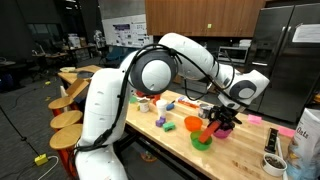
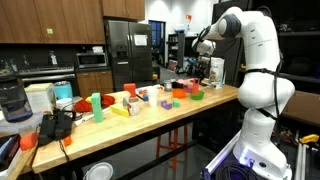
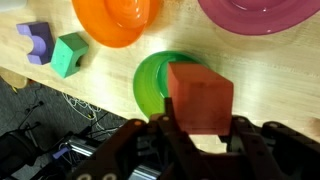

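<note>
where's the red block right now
In the wrist view the red block is clamped in the gripper, held partly inside the green bowl, with the orange bowl next to that bowl.

Looks like a shared kitchen inside a lab or office: wooden cabinets (image 2: 50, 18), steel refrigerator (image 2: 128, 50), microwave (image 2: 93, 59), long wooden counter (image 2: 150, 122) with round stools (image 1: 67, 118); beyond, open dark workspace with desks and posters (image 1: 122, 33).
</note>
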`<state>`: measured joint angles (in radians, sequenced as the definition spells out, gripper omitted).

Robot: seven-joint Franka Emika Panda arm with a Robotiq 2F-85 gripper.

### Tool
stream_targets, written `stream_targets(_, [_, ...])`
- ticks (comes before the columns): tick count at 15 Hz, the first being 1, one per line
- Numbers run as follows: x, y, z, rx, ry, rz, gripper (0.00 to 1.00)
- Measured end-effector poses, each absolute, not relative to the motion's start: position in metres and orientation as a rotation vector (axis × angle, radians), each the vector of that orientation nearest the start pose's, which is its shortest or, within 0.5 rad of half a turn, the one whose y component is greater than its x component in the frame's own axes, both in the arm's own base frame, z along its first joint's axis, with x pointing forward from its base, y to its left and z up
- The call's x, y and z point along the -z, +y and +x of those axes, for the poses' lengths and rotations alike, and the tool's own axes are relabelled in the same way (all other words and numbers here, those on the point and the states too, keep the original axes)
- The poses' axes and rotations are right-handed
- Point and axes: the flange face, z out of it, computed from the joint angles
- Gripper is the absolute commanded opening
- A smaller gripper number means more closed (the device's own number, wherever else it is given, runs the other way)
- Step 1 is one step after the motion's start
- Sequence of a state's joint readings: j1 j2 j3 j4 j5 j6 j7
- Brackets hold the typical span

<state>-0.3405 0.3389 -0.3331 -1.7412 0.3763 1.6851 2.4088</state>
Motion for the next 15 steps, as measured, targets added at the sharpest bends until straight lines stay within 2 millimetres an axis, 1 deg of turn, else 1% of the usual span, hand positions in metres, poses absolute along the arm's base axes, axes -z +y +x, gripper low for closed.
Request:
stream_targets(3, [-0.369, -0.332, 0.503, -0.684, 3.186, 0.078, 0.15])
stream_targets(5, [-0.371, -0.33, 0.506, -0.646, 3.207, 0.08, 0.15])
stream_targets(12, [-0.384, -0.317, 0.521, -0.335, 3.373, 0.169, 0.15])
stream_targets(15, [-0.387, -0.32, 0.522, -0.256, 3.395, 0.183, 0.15])
